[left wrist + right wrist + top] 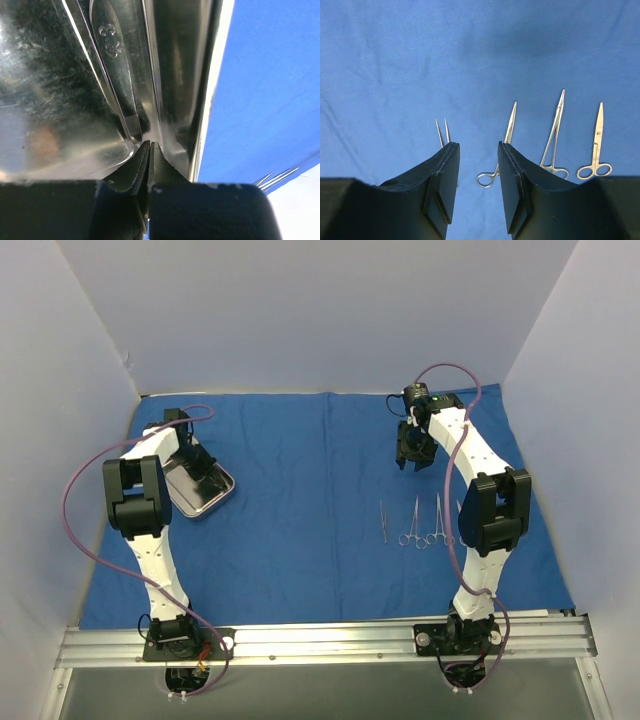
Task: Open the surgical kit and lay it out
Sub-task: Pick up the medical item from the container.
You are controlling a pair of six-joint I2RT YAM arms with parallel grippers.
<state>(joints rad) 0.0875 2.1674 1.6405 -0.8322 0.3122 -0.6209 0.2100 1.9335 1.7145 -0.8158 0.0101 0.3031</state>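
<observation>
Kit wrap [300, 500] spread over table [320, 692]; tray [226, 491] near left edge, left hand [150, 146] closed inside it; instruments [413, 522] rowed near right edge, right hand [477, 145] above, part open, empty.

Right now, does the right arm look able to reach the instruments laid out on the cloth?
Likely yes: the right gripper hangs open over the blue cloth just beyond the instruments, with nothing between them.
</observation>
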